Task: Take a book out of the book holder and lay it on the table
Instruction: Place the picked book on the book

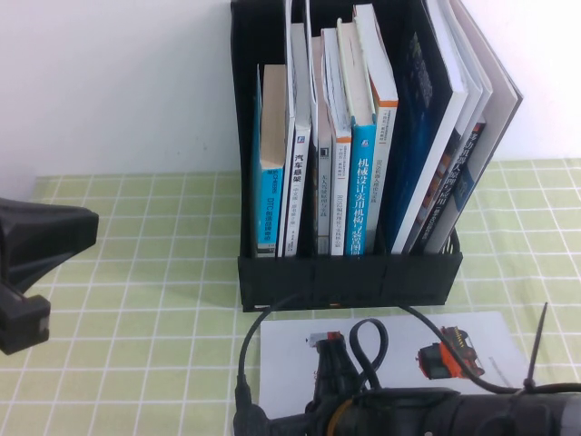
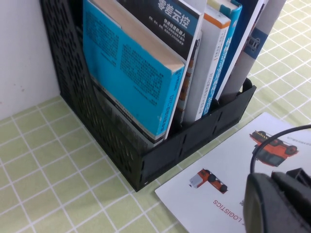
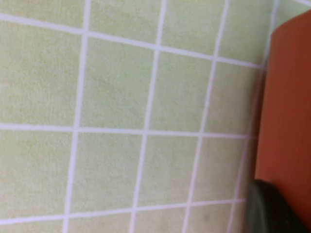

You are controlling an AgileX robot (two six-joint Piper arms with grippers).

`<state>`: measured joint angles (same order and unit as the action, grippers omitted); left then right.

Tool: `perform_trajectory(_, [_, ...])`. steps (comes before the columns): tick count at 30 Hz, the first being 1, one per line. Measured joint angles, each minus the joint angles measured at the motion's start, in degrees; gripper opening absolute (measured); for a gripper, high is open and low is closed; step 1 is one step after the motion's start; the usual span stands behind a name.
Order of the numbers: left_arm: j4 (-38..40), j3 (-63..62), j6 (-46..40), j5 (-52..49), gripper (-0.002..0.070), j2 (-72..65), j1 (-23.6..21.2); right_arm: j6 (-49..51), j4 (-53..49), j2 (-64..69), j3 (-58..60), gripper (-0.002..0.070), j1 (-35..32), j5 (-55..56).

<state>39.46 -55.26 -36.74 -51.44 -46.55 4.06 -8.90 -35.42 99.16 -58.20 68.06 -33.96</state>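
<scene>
- The book holder [image 1: 349, 277] stands upright at the 12 o'clock side of the worktop [image 1: 136, 272], against the white wall.
- Several paperbacks [image 1: 359, 173] with blue and white spines stand between its dividers; larger books [image 1: 454, 136] lean toward 2 o'clock in the rightmost compartment.
- The book [image 1: 399, 350] is at 6 o'clock of the holder, just in front of its low front wall, white cover up, with orange-red truck pictures visible.
- In the left wrist view the book [image 2: 228, 170] shows two truck pictures and red lettering; whether its near corner touches the holder [image 2: 194, 141] cannot be told.
- The right arm lies across the 6 o'clock edge of the high view, over the near part of the book. The right gripper [image 3: 272, 208] sits low over the green grid cloth [image 3: 121, 97], with a red surface [image 3: 286, 97] beside it; its jaws are pressed together, and what they pinch, if anything, cannot be told.
- The left gripper [image 1: 36, 263] rests at 9 o'clock, well apart from the holder and the book. Its jaws: shut on nothing.
</scene>
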Motion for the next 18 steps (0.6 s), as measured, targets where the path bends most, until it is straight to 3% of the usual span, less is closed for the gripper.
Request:
perform_trajectory(10, [0.0,0.0,0.0,-0.1,-0.0003,0.2,0.0,4.9,-2.9,1.3,0.0,0.0032,-1.0,3.7])
perform_trajectory(12, [0.0,0.0,0.0,-0.2,-0.0003,0.2,0.0,6.2,-3.1,1.3,-0.2,0.0078,-1.5,3.6])
perform_trajectory(18, [0.0,0.0,0.0,-1.1,-0.0003,0.2,0.0,6.1,-0.9,0.8,-2.7,0.0312,-1.4,1.1])
